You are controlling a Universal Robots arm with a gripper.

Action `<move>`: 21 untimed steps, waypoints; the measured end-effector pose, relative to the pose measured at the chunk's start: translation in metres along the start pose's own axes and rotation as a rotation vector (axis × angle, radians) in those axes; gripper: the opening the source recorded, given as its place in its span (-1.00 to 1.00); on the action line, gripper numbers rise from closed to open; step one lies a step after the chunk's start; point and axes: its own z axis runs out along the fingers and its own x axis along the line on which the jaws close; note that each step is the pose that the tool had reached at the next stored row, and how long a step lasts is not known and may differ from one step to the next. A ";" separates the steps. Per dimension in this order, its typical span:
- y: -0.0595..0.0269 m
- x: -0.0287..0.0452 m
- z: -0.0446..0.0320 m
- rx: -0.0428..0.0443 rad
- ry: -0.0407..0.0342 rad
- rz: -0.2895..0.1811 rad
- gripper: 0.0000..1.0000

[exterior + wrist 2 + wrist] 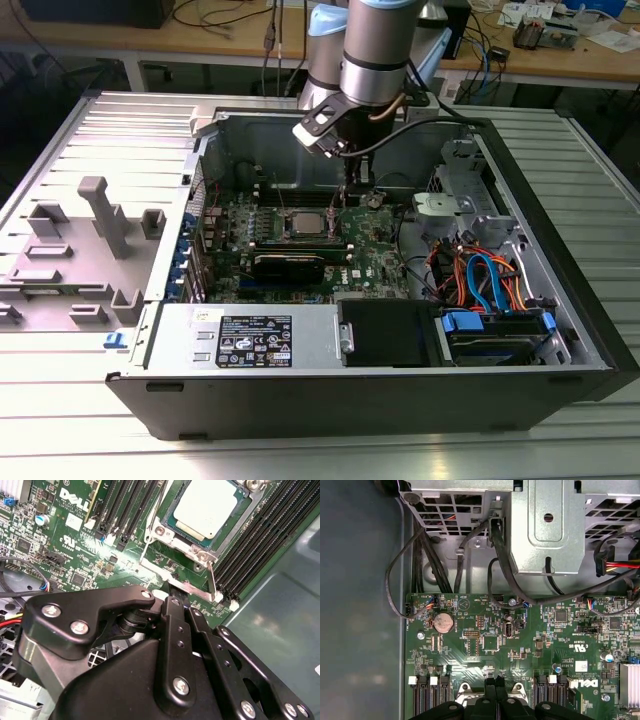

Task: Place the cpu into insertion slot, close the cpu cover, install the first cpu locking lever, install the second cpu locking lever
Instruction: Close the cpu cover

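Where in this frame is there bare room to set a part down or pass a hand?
Free: the ribbed table in front of the case and along its side on the exterior view's right; also the flat power supply top. Crowded: around the cpu, where the pincer reaches down, and the cable-filled drive corner.

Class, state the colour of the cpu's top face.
The cpu has a plain silver-grey metal top, clearest in the second wrist view.

One cpu [205, 507], one cpu cover [180, 542] — two locking levers [213, 580], one coin battery [443, 623].
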 end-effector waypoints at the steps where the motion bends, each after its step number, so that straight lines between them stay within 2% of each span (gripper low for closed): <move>1: -0.0005 0.0000 0.0000 0.0000 0.0000 0.000 -0.79; 21: -0.0104 0.0001 0.0006 0.0000 0.0001 0.000 -0.79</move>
